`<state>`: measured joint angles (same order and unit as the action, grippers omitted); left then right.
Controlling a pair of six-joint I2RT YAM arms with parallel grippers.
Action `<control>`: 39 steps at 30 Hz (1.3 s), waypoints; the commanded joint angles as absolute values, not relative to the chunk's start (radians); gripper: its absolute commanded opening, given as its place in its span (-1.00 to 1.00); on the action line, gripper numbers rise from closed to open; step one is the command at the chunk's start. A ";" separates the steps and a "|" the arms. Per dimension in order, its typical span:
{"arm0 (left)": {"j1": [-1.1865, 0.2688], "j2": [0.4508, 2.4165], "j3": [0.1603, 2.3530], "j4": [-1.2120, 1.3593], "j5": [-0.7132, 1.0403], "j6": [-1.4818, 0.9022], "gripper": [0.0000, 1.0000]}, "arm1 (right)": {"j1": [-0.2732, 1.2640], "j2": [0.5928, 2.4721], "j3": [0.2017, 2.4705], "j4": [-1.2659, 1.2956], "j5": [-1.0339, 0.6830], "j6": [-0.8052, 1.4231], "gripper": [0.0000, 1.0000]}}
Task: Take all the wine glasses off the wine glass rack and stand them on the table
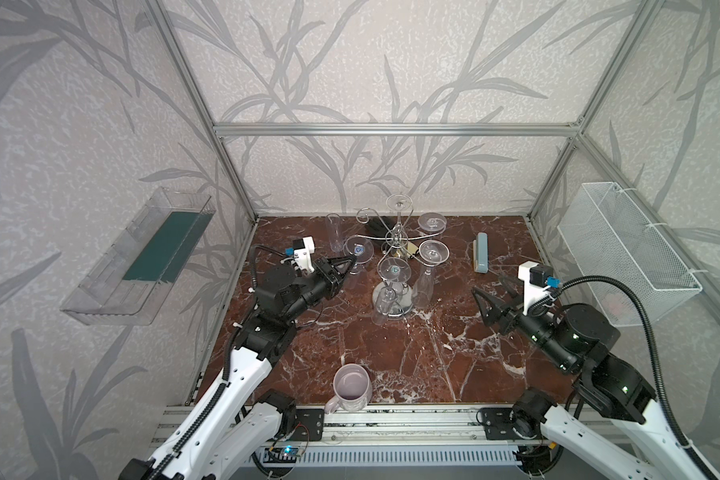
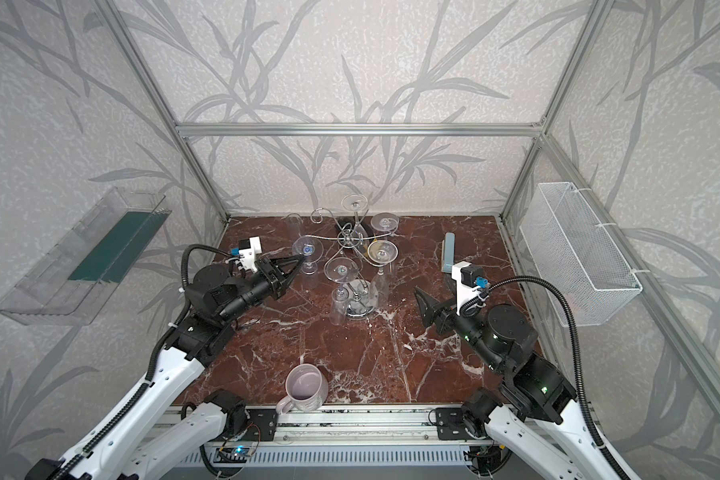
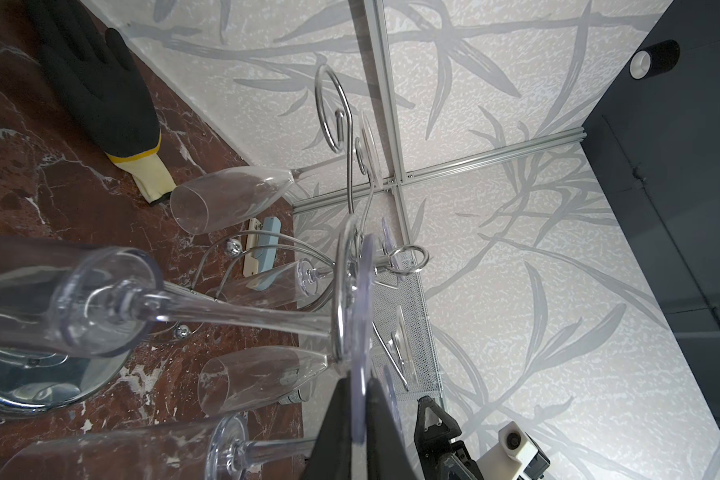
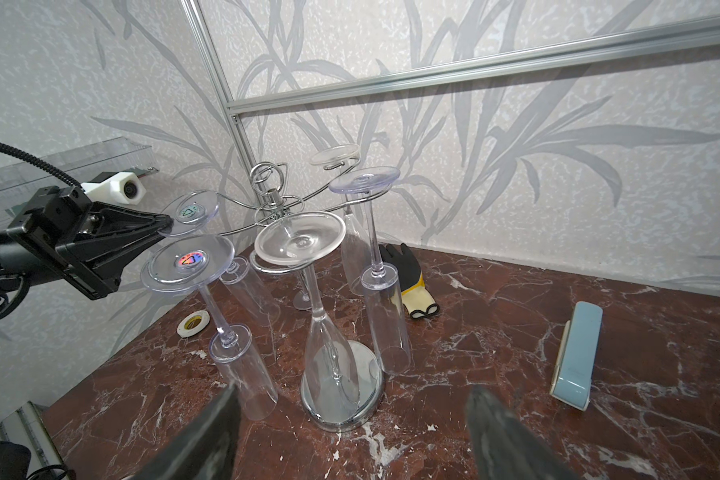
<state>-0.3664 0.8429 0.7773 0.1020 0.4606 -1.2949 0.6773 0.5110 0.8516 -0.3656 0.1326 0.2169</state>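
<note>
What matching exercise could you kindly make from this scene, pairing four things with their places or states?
Column one:
1 mug
2 stapler
3 left tool
4 right tool

Column two:
A open, clear of the wine glass rack
B at the near edge of the table
C shut on the foot of a hanging wine glass
D lying right of the rack in both top views

Pairs: 1-B; 2-D; 3-C; 4-A

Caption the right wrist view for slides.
Hanging wine glass pinched by its foot in the left gripper; right gripper open facing the rack.
</note>
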 commanded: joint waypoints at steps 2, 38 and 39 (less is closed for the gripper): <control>-0.371 0.823 0.811 0.093 0.447 -1.307 -0.93 | 0.685 0.511 0.854 -0.364 0.151 0.211 0.67; -0.373 0.975 0.967 0.230 0.473 -1.350 -1.00 | 0.685 0.518 0.868 -0.357 0.152 0.211 0.67; -0.374 0.980 0.970 0.237 0.480 -1.350 -1.00 | 0.685 0.520 0.870 -0.357 0.152 0.209 0.67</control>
<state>-0.3672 0.9756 0.9310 0.1547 0.4389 -1.3277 0.6773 0.5175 0.8516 -0.3683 0.1413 0.2131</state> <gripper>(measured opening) 0.057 0.834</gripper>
